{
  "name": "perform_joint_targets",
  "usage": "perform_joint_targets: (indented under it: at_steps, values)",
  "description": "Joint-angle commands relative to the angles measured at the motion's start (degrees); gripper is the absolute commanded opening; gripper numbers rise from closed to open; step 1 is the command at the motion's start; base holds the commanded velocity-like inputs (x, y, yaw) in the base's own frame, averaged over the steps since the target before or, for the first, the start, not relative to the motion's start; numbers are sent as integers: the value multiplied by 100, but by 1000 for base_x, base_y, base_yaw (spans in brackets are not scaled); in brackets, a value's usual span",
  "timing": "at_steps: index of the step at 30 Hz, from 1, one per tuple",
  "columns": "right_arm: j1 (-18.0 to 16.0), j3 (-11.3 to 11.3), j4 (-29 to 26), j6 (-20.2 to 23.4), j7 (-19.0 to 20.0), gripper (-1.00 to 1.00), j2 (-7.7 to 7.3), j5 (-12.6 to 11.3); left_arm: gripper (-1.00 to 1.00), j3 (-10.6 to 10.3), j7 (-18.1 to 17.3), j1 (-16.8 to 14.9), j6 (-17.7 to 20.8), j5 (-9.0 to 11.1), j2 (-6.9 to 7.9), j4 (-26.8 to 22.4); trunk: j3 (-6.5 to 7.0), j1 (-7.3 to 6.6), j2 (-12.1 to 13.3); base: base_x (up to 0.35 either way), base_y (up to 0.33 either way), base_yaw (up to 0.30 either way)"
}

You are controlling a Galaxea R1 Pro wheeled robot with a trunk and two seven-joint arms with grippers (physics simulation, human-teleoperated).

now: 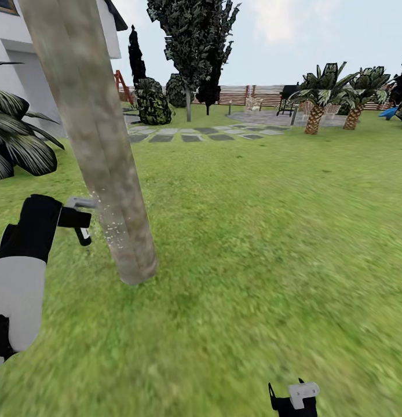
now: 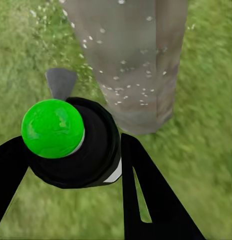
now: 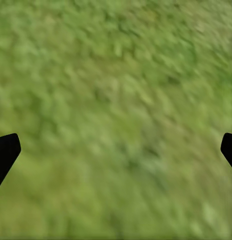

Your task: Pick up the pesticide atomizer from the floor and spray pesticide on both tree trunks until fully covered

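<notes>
Left gripper (image 2: 75, 165): black fingers (image 2: 146, 195) clamped on the pesticide atomizer (image 2: 80, 150), black top with a green spot facing the wrist camera, grey nozzle aimed at the tree trunk (image 2: 131, 55). In the head view the left gripper (image 1: 79, 223) holds the atomizer (image 1: 79, 204) just beside the trunk (image 1: 102, 150), low near its base; white droplets speckle the bark and the air by the nozzle. Right gripper (image 3: 116, 150): fingertips (image 3: 5, 152) spread wide, nothing between them, grass (image 3: 121, 90) below. Head view shows it (image 1: 293, 399) low, well apart from the trunk. Behind: stone path (image 1: 195, 134), short palms (image 1: 322, 95), fence (image 1: 253, 92).
</notes>
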Motion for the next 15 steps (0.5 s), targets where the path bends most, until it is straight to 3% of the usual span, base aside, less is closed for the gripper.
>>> perform_joint_targets:
  at_steps: [1,6,8,15]
  values:
    - [-1,-1,0,0,0,100,0,0,-100,-3,-16,-1,19,20,37,0,0,0,0,0,0,0]
    - [-2,6,0,0,0,100,0,0,-100,-10,-439,40,32,24,45,-185,0,0,0,0,-71,14]
    - [-2,6,0,0,0,100,0,0,-100,-32,-655,41,39,24,27,-329,0,0,0,0,-246,203]
    - [-3,6,0,0,1,100,0,0,-100,-138,-700,39,42,22,35,-361,0,0,0,0,-268,271]
